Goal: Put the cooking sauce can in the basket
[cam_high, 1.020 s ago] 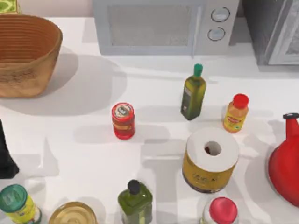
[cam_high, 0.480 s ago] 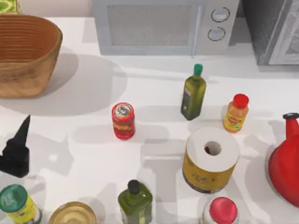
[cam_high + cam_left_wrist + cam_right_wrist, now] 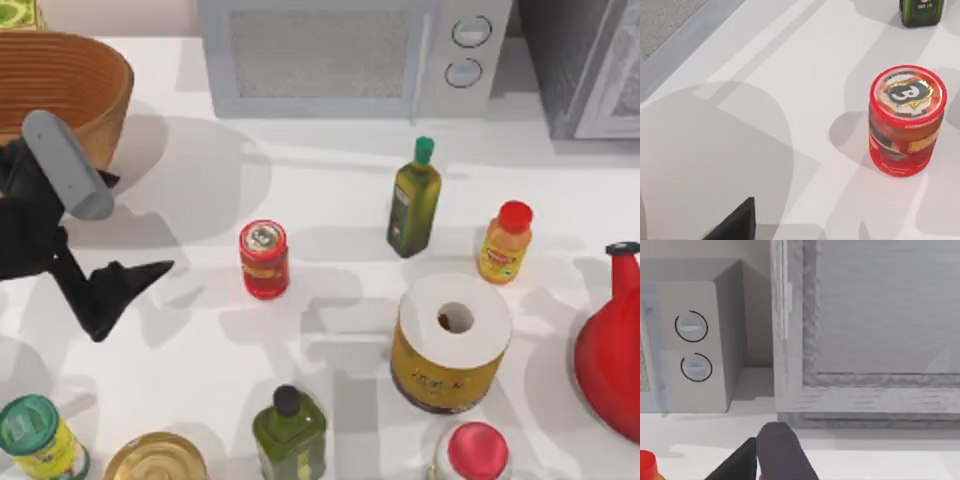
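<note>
Can: the can (image 3: 264, 259) stands upright on the table (image 3: 330, 210), mid-left, well apart from the basket (image 3: 60, 110) at the far left corner.
Left gripper: the left gripper (image 3: 120, 290) sits left of the can, near but not touching, pointing toward it; it holds nothing. How far its fingers are spread cannot be told, as just one dark finger (image 3: 735, 225) edges into the left wrist view.
Right arm: parked at the right, facing the grey cabinet.
Risks: a low or off-centre approach could knock the can over and send it rolling; a shallow pinch on the smooth round wall could let it slip on the lift; the carry must clear the basket's rim.
Shapes and materials: the can is a short red cylinder, glossy, with a printed lid and yellow-orange label band. The basket is oval, woven, ribbed and light brown. The table is plain white and smooth.
</note>
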Tool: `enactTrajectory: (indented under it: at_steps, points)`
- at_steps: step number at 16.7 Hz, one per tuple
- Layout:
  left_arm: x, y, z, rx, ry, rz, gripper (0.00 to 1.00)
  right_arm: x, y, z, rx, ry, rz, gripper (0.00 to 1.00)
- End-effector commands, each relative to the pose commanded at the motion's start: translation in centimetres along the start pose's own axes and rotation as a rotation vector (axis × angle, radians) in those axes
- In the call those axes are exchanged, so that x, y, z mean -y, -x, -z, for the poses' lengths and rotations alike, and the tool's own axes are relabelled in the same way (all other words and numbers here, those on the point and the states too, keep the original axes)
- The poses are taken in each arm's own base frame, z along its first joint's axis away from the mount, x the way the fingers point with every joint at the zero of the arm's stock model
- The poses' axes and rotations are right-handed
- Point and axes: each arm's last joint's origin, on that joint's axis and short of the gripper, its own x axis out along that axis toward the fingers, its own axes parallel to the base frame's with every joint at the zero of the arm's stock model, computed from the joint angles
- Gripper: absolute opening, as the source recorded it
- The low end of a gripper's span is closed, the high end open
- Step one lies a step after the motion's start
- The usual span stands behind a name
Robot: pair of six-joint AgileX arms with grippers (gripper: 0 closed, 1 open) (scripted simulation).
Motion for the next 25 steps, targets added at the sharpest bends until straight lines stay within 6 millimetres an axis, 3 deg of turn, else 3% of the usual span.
enactTrajectory:
  at_steps: [5,9,17,25]
  points:
    - [-3.7,-7.7,2.8,0.029,-0.056,0.324,1.0,0.0,0.0,0.0,0.0,0.0,0.0,1.0]
    - [-5.0,-11.4,4.6,0.106,-0.09,0.45,1.0,0.0,0.0,0.0,0.0,0.0,0.0,1.0]
    - [-5.3,-12.1,5.0,0.128,-0.099,0.469,1.0,0.0,0.0,0.0,0.0,0.0,0.0,1.0]
    - [-2.8,-15.4,1.9,0.131,-0.101,0.476,1.0,0.0,0.0,0.0,0.0,0.0,0.0,1.0]
